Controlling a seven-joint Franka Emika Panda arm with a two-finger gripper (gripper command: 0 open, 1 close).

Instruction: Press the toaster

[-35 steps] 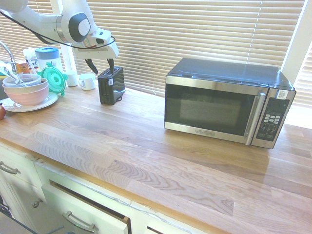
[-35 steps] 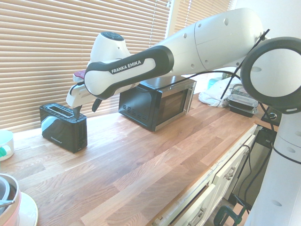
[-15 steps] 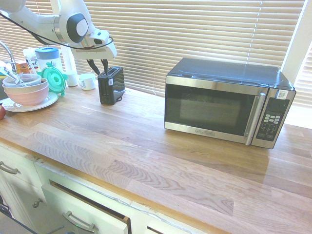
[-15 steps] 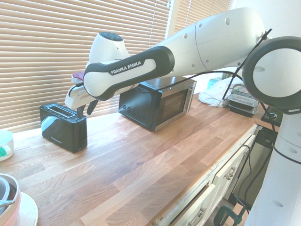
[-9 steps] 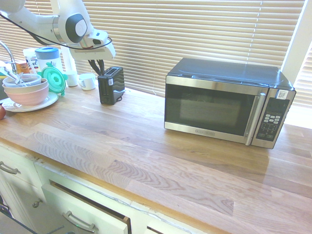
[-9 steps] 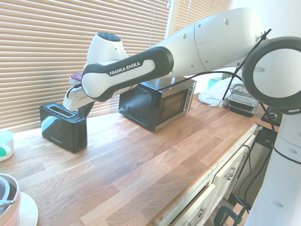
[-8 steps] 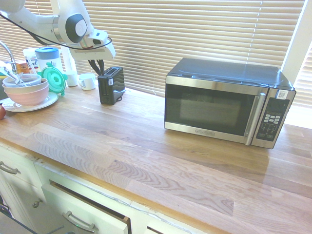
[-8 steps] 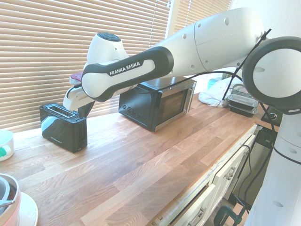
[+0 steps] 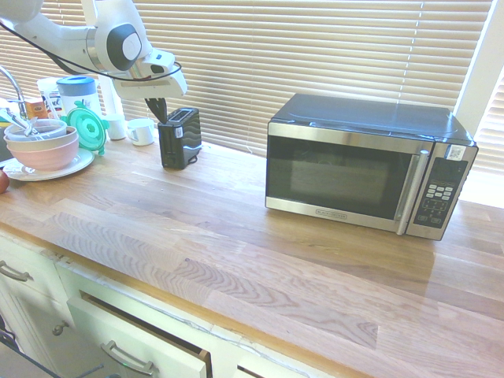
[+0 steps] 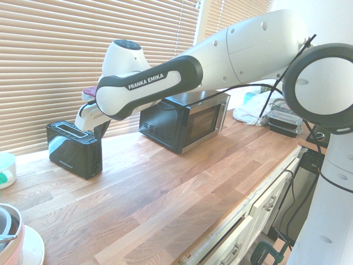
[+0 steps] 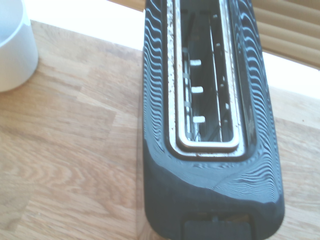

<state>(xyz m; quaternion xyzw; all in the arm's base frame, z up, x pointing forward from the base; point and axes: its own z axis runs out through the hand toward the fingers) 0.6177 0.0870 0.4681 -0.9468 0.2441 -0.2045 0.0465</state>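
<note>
The small black boxy toaster [image 9: 179, 142] stands upright on the light wooden counter [image 9: 236, 260], near its window-side edge. Its long axis runs roughly square to that edge, slightly askew, with the narrow lever end pointing toward the counter's drawer-side edge. One long metal-rimmed opening [image 11: 233, 100] runs lengthwise along its top.

The white and black gripper [image 9: 163, 120] is closed, its dark fingers together and pointing down at the toaster's lever end; whether they touch it I cannot tell. Nothing shows between them.

Counted out, there is one toaster and one large black-and-steel microwave [image 9: 366, 169], also near the window-side edge, its door facing the drawer-side edge. Two white cups [image 9: 142, 132] stand near the toaster. Farther along are one blue-lidded clear container [image 9: 77, 93], one round teal lid [image 9: 87, 128] and one white plate [image 9: 75, 166] carrying nested bowls [image 9: 46, 154], the lowest pink.
</note>
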